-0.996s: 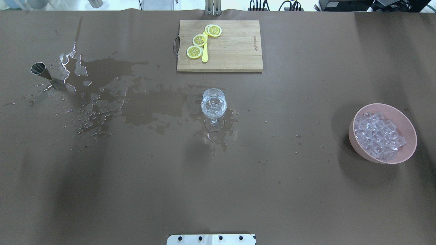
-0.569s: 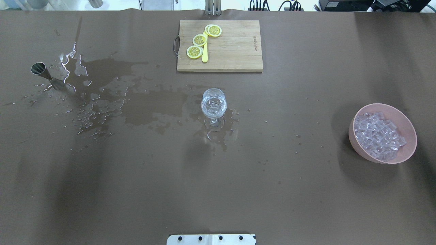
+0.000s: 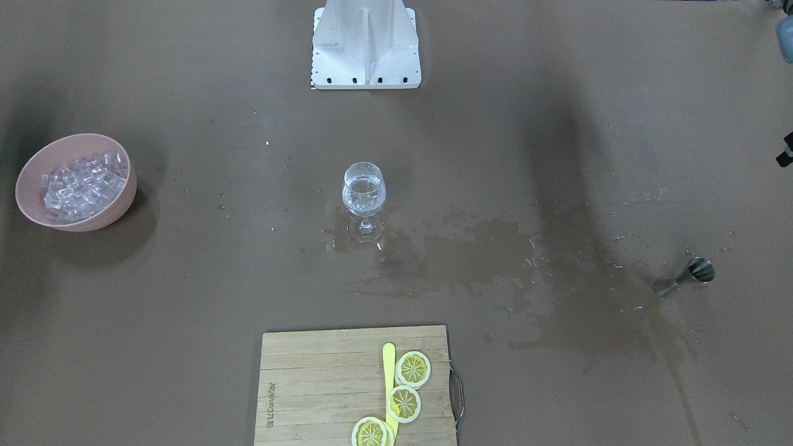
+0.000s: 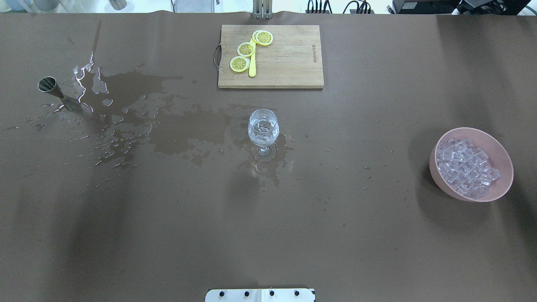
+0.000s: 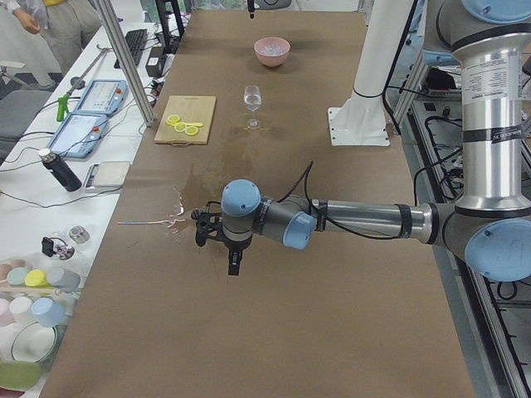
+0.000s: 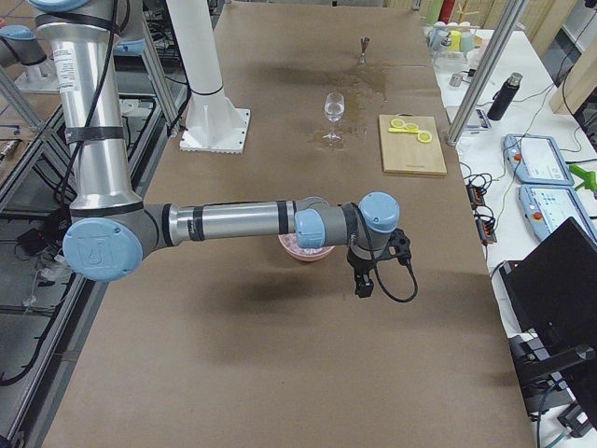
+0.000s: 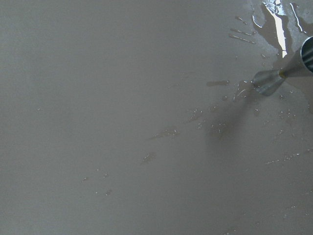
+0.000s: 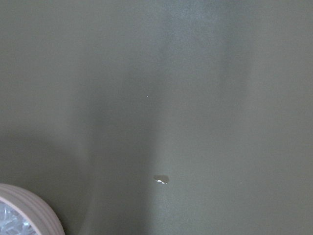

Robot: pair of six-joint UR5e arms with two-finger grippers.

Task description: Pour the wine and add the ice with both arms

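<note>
The wine glass point(image 4: 263, 126) stands mid-table with clear liquid in its bowl; it also shows in the front view point(image 3: 363, 189). Spilled wine point(image 4: 184, 130) darkens the cover from the glass leftward. Ice cubes point(image 4: 465, 167) fill a pink bowl point(image 4: 504, 163) at the right. A steel jigger point(image 4: 56, 93) stands at the far left. The left gripper point(image 5: 234, 265) hangs above the table near the jigger. The right gripper point(image 6: 362, 287) hangs just past the bowl point(image 6: 300, 248). I cannot tell whether either is open or shut. Neither wrist view shows fingers.
A wooden cutting board point(image 4: 289, 63) at the far edge carries lemon slices point(image 4: 246, 49) and a yellow utensil point(image 4: 252, 67). The white pedestal base point(image 3: 365, 43) stands at the robot's side. The left wrist view shows the jigger point(image 7: 274, 78); the right wrist view shows the bowl's rim point(image 8: 29, 208).
</note>
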